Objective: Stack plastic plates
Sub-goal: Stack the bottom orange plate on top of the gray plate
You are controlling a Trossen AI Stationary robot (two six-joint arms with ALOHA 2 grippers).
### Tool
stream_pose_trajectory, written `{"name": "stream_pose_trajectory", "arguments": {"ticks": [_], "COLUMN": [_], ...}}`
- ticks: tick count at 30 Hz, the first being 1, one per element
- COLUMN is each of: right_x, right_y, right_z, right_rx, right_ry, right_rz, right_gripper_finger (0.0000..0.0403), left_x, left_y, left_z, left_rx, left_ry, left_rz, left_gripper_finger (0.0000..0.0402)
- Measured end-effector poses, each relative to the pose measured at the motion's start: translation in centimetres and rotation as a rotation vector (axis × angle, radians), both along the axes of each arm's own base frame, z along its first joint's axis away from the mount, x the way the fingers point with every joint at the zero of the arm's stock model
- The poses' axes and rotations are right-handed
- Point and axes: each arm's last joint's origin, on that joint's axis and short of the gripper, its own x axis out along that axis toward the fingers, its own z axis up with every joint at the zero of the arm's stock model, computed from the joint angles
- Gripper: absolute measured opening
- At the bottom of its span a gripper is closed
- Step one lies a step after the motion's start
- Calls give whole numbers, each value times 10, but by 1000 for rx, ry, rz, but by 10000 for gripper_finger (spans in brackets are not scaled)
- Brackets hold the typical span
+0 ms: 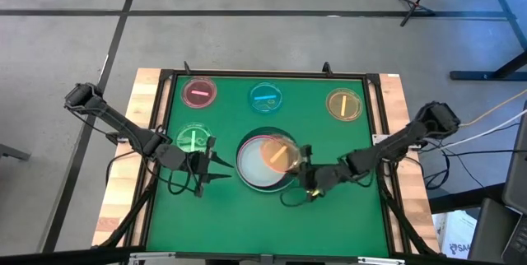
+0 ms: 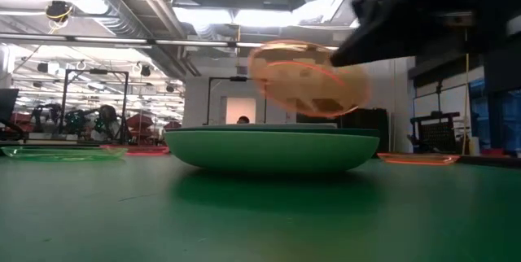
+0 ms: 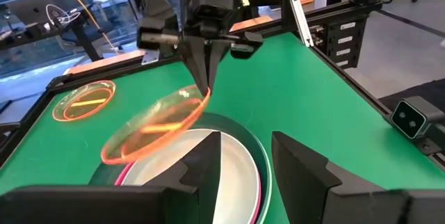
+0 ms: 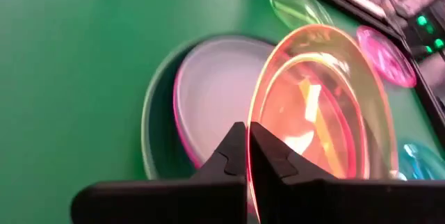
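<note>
The large plates sit stacked mid-table (image 1: 262, 166), pale white on top with pink and dark green rims showing around it (image 3: 229, 175). My right gripper (image 4: 248, 132) is shut on a small orange translucent plate (image 1: 280, 154), which hangs tilted over the stack (image 2: 305, 79). My left gripper (image 3: 247, 161) is open and empty, hovering at the stack's left side (image 1: 222, 169). Four more small plates lie flat on the mat: pink (image 1: 198, 93), blue (image 1: 265, 97), amber (image 1: 344, 104) and green (image 1: 193, 139). My right gripper pinches the orange plate's rim (image 4: 252, 156) between its two fingers, at the edge nearest the table's right side. The fingers (image 3: 206, 78) come slanting down from the right. The plate is lifted clear and tilted, its free edge (image 3: 115, 156) lower and over the white plate.
A raised black frame (image 1: 375, 125) borders the green mat (image 1: 263, 224), with wooden table edges outside it. Bare mat lies along the near side and between the stack and the far row of small plates. Cables trail behind both grippers.
</note>
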Motion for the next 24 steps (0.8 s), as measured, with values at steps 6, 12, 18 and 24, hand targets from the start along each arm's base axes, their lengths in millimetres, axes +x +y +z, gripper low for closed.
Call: {"name": "stream_pose_trajectory", "arguments": {"ticks": [6,12,18,24], "right_x": [23,34,39,39], "right_y": [-12,-27,-36,-35], "right_z": [-14,-29,-34,-34], "right_rx": [56,77,101,113], "right_ry": [-32,0,9,11], "right_rz": [54,35,-11,3], "right_gripper_finger": [1,1,1,1], "left_x": [0,0,0,0], "left_y": [0,0,0,0], "left_z": [0,0,0,0], "left_rx": [1,2,2,1], "left_ry": [-1,-1,-1,-3], "left_rz": [3,7,6,6], "left_gripper_finger": [121,121,121,121]}}
